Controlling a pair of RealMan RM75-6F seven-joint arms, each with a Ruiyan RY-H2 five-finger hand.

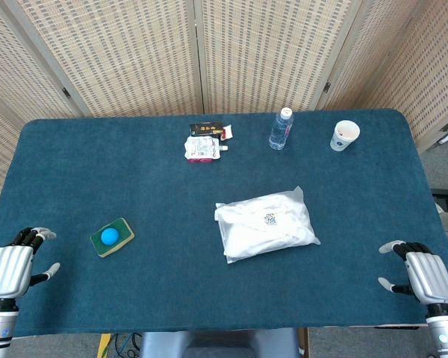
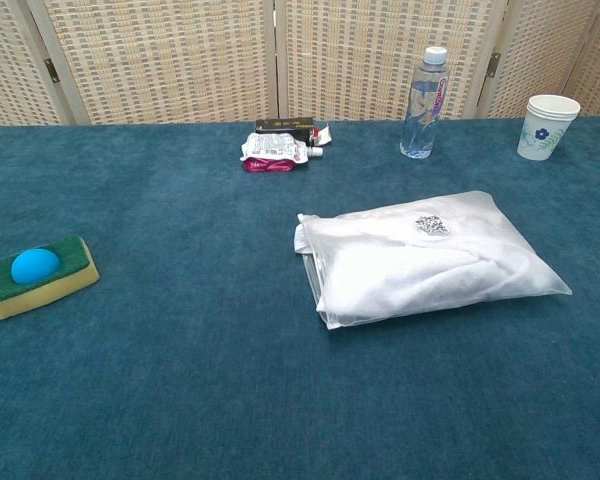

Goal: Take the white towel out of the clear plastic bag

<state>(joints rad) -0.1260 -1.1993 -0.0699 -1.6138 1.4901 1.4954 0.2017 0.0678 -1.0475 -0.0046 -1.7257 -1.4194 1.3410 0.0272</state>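
Note:
A clear plastic bag [image 1: 266, 224] lies flat on the blue table, right of centre, with the folded white towel [image 2: 420, 262] inside it. A small dark printed mark shows on the bag's top. My left hand [image 1: 13, 267] hovers at the table's near left corner, holding nothing, fingers apart. My right hand [image 1: 421, 274] hovers at the near right corner, likewise holding nothing with fingers apart. Both hands are far from the bag and appear only in the head view.
A green-and-yellow sponge [image 1: 113, 237] with a blue ball on it lies near left. At the back stand a water bottle [image 1: 281, 129], a paper cup [image 1: 344, 136] and a drink pouch [image 1: 204, 148] beside a dark box [image 1: 207, 129]. The table [image 1: 134, 186] has rounded corners.

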